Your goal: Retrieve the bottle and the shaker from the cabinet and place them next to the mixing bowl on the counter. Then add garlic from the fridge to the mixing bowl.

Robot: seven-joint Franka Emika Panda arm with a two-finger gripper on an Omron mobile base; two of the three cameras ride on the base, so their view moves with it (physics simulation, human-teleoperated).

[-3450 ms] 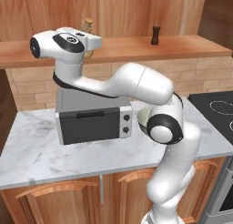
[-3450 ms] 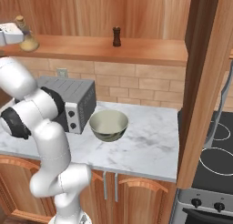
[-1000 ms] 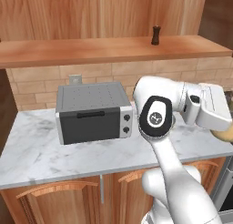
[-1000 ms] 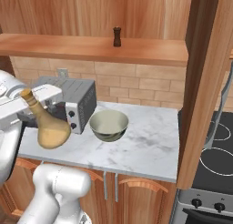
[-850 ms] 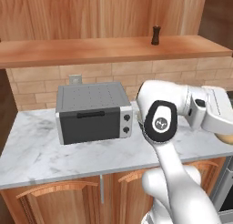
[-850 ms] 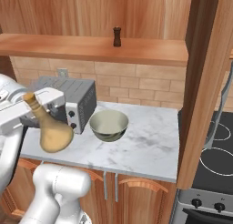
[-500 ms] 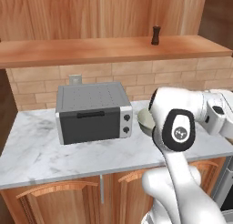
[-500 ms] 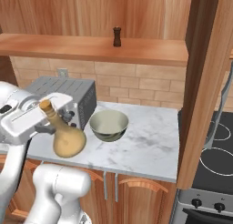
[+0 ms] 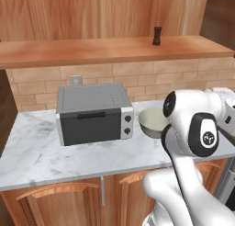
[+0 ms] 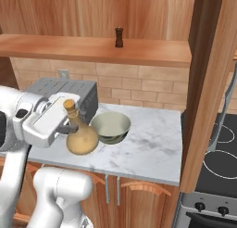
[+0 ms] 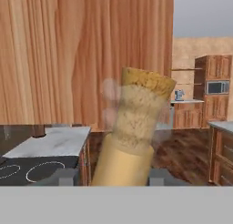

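The gripper (image 10: 68,128) clasps the round-bellied bottle (image 10: 80,136) by its neck above the counter (image 10: 152,150) edge, just left of the mixing bowl (image 10: 110,127), its long axis near upright, the cork leaning slightly left.

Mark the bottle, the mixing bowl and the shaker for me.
bottle (image 10: 81,140), right base view, round belly.
mixing bowl (image 10: 111,124), right base view, inner wall.
shaker (image 10: 119,37), right base view, mid-body, on the shelf.
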